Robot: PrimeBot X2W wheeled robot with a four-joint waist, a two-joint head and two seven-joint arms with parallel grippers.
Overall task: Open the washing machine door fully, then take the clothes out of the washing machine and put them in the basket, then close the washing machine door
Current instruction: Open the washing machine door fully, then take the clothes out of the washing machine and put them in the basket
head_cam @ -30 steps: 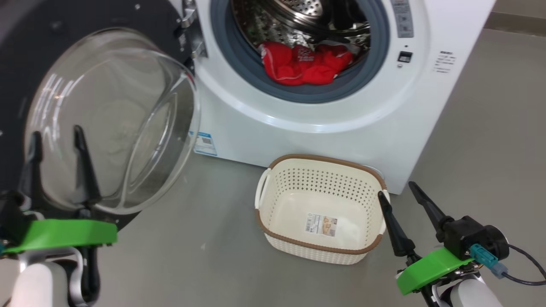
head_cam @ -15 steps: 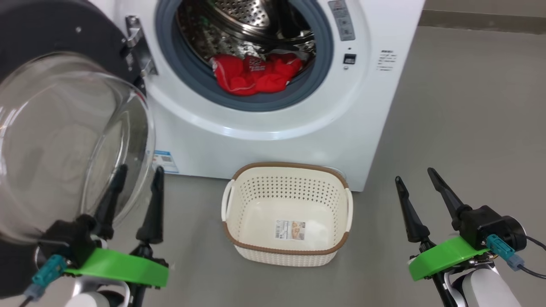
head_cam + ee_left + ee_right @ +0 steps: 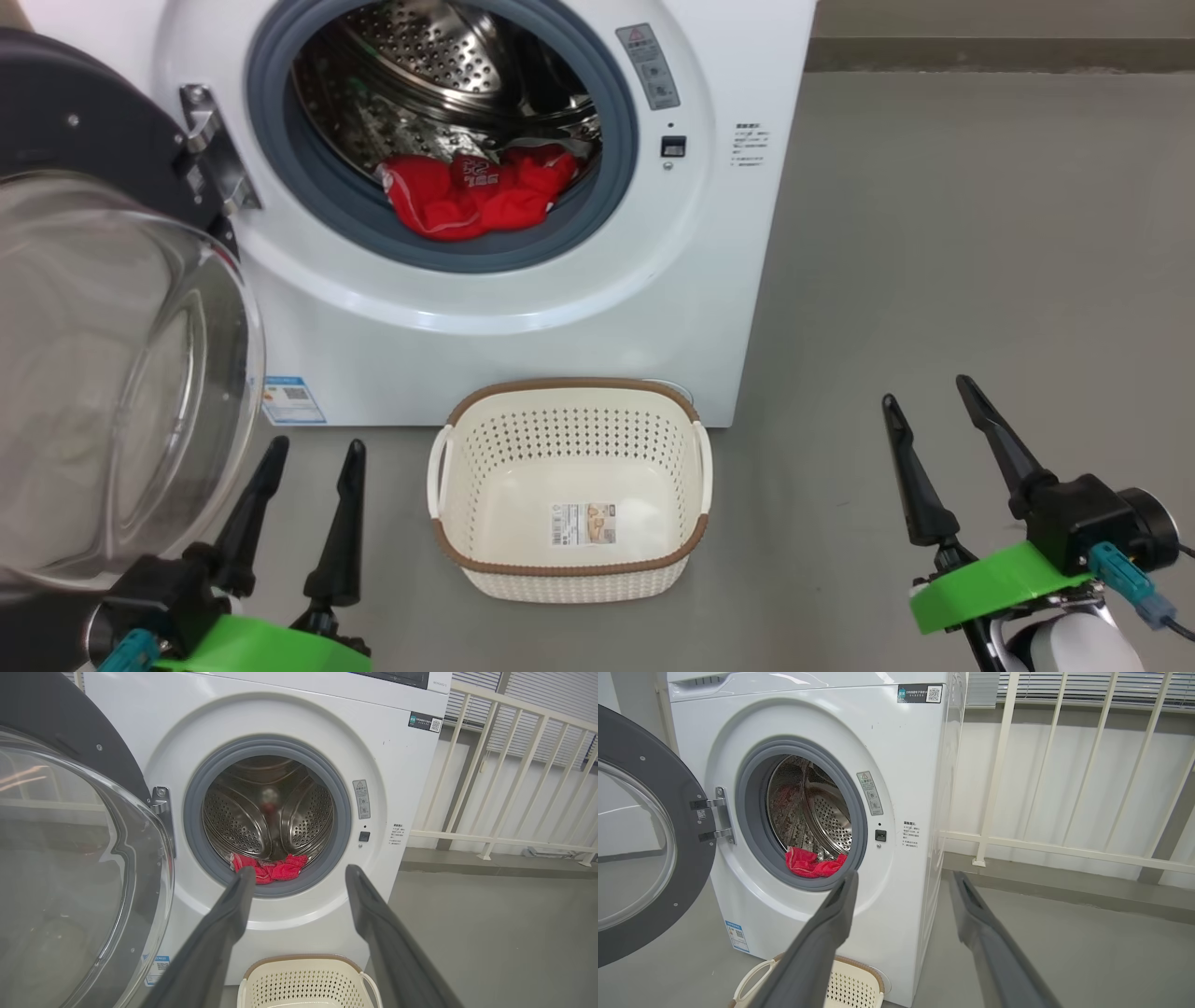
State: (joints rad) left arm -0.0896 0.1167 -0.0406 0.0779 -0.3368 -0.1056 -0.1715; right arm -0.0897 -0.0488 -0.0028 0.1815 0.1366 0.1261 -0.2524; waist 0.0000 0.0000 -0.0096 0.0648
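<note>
The white washing machine (image 3: 523, 308) stands ahead with its door (image 3: 103, 373) swung wide open to the left, glass bowl facing me. Red clothes (image 3: 471, 191) lie at the front lip of the steel drum, also seen as the clothes (image 3: 271, 868) and the clothes (image 3: 810, 863). The cream basket (image 3: 569, 574) sits on the floor below the porthole, holding just its paper label. My left gripper (image 3: 313, 448) is open at the lower left, just right of the door glass. My right gripper (image 3: 924, 392) is open at the lower right, over bare floor. Neither holds anything.
Grey floor (image 3: 934, 233) stretches to the right of the machine. A cream railing (image 3: 1064, 849) and wall with blinds stand behind and to the right. The open door (image 3: 640, 858) takes up the space left of the machine.
The head camera has swung, shifting the machine and basket leftward in view. My left gripper has come away from in front of the door glass to its right side. Both grippers stay open.
</note>
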